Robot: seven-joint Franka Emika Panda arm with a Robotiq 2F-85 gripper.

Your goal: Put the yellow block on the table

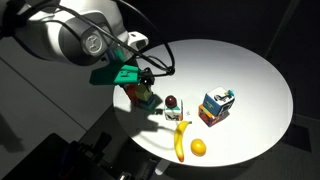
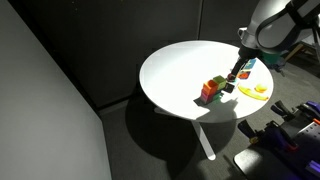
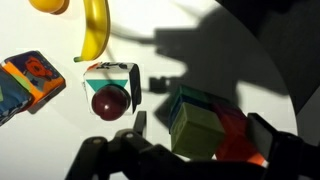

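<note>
Several toy blocks (image 1: 146, 97) stand bunched in a small pile on the round white counter (image 1: 250, 80), on the side where the arm (image 1: 70, 40) reaches in. In the wrist view the yellow block (image 3: 195, 132), pale and slightly greenish, is the nearest of them and appears to sit on top of the pile rather than on the bare counter. A green block (image 3: 196, 100) shows just behind it and a red-orange block (image 3: 240, 142) right beside it. In both exterior views the yellow block can be seen in the pile.

The fingers (image 3: 140, 124) are released and spread wide, one on each side of the pile, with the yellow block between them. They grasp nothing; whether either one touches a block cannot be told.

Near the pile lies a dark red round fruit (image 3: 110, 102), on top of a small white box (image 3: 112, 72). Beyond them a banana (image 3: 95, 30) lies on the counter with an orange (image 3: 48, 5) near its end. A colourful box (image 3: 30, 80) sits apart from the blocks, past the red fruit.
</note>
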